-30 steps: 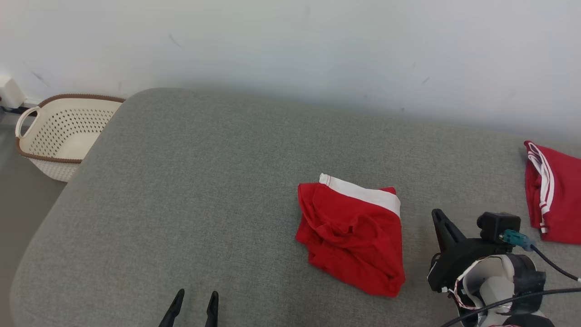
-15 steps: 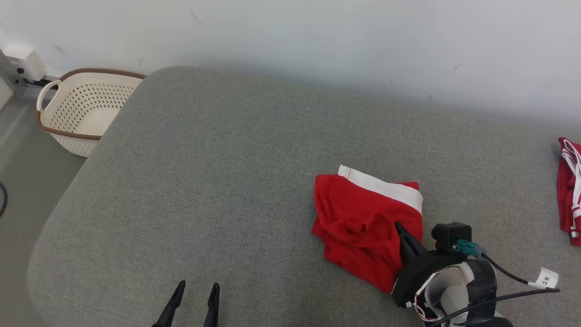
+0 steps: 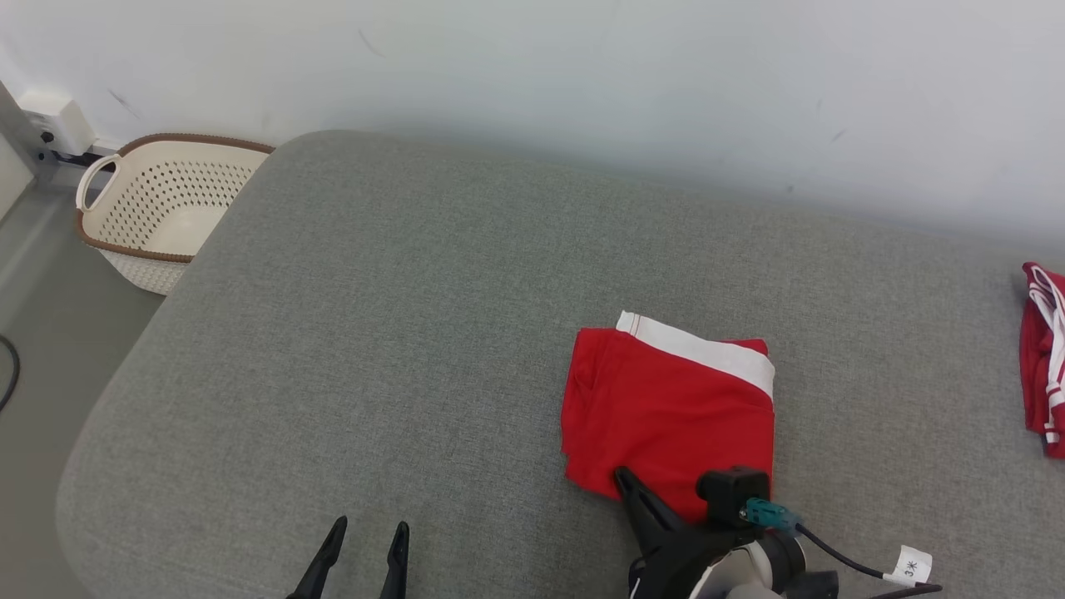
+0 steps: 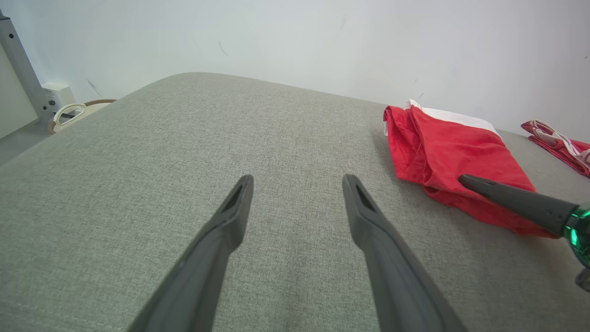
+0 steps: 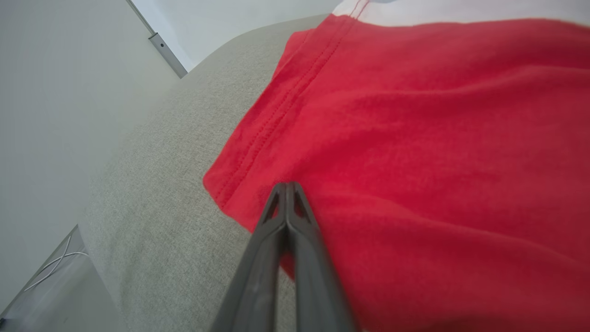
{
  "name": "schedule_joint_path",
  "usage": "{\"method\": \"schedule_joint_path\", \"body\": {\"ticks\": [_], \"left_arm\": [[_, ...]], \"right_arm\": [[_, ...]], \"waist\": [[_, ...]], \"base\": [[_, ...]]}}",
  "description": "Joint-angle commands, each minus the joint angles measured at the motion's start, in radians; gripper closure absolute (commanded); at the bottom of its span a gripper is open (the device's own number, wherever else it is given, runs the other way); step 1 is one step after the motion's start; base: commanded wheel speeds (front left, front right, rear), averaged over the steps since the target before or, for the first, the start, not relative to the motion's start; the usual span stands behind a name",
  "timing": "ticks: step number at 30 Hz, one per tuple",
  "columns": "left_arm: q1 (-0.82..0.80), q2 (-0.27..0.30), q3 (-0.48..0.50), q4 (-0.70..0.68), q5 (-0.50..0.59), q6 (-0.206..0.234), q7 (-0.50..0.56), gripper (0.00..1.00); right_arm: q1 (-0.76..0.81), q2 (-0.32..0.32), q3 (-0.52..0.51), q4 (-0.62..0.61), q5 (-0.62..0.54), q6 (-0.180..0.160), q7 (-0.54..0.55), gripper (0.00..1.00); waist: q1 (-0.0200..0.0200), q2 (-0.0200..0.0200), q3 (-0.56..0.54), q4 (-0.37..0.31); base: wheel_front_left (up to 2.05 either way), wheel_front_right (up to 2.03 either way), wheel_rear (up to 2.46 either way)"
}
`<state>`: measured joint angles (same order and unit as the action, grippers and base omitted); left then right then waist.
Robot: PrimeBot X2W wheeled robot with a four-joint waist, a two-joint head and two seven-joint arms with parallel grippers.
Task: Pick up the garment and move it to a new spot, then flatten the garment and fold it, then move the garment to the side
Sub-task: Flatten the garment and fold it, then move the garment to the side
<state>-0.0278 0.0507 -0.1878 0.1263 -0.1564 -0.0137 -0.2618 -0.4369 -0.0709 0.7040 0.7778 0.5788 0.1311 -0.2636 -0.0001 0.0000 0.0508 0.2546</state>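
Your right tool [image 5: 286, 184] has its fingers pressed together, with the tip over the near corner of the red garment [image 3: 666, 408]. The garment lies folded on the grey worktop [image 3: 399, 333], right of centre. Your left tool [image 4: 297, 177] hovers with its fingers apart over bare worktop.

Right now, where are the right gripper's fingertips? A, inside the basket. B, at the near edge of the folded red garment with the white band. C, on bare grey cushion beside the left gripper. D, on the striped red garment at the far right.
B: the right gripper, its two fingers pressed together, has its tips over the red garment close to the near left corner.
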Motion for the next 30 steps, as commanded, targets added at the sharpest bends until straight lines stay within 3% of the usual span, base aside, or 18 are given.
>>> {"method": "schedule_joint_path", "body": {"ticks": [1, 7, 17, 18, 19, 20, 24, 30], "left_arm": [[-0.009, 0.000, 0.000, 0.004, -0.001, 0.000, -0.003, 0.00], [0.007, 0.000, 0.009, 0.004, 0.001, 0.003, -0.003, 0.00], [0.055, 0.000, 0.035, -0.015, 0.005, 0.007, -0.003, 0.00], [0.056, 0.000, 0.035, -0.015, 0.005, 0.008, -0.003, 0.00], [0.055, 0.000, 0.035, -0.016, 0.004, 0.009, -0.003, 0.00], [0.052, 0.000, 0.034, -0.018, 0.003, 0.010, -0.003, 0.00], [0.048, 0.000, 0.032, -0.018, -0.001, 0.012, -0.003, 0.00], [0.038, 0.000, 0.027, -0.017, -0.006, 0.010, -0.003, 0.00]], "right_arm": [[0.012, 0.003, 0.015, -0.006, 0.016, -0.001, -0.001, 1.00], [0.020, 0.002, 0.023, -0.042, 0.052, -0.001, -0.001, 1.00], [0.040, -0.110, -0.149, -0.141, 0.018, -0.001, -0.001, 1.00], [0.037, -0.119, -0.164, -0.127, 0.015, -0.001, -0.001, 0.67], [0.027, -0.127, -0.180, -0.121, 0.012, -0.001, -0.001, 0.50], [0.015, -0.134, -0.201, -0.114, 0.013, -0.001, -0.001, 0.00], [-0.014, -0.150, -0.237, -0.056, 0.009, -0.001, -0.001, 0.00], [-0.057, -0.145, -0.204, 0.012, 0.072, -0.001, 0.034, 0.00]], "waist": [[0.0001, 0.0000, -0.005, 0.003], [0.0001, 0.0000, -0.022, -0.002], [0.0001, 0.0000, -0.062, -0.050], [0.0001, 0.0000, -0.064, -0.052], [0.0001, 0.0000, -0.065, -0.055], [0.0001, 0.0000, -0.065, -0.058], [0.0001, 0.0000, -0.061, -0.063], [0.0001, 0.0000, -0.052, -0.055]], "base": [[0.00, 0.00, 0.00], [0.00, 0.00, 0.00], [0.00, 0.00, 0.00], [0.00, 0.00, 0.00], [0.00, 0.00, 0.00], [0.00, 0.00, 0.00], [0.00, 0.00, 0.00], [0.00, 0.00, 0.00]]}}
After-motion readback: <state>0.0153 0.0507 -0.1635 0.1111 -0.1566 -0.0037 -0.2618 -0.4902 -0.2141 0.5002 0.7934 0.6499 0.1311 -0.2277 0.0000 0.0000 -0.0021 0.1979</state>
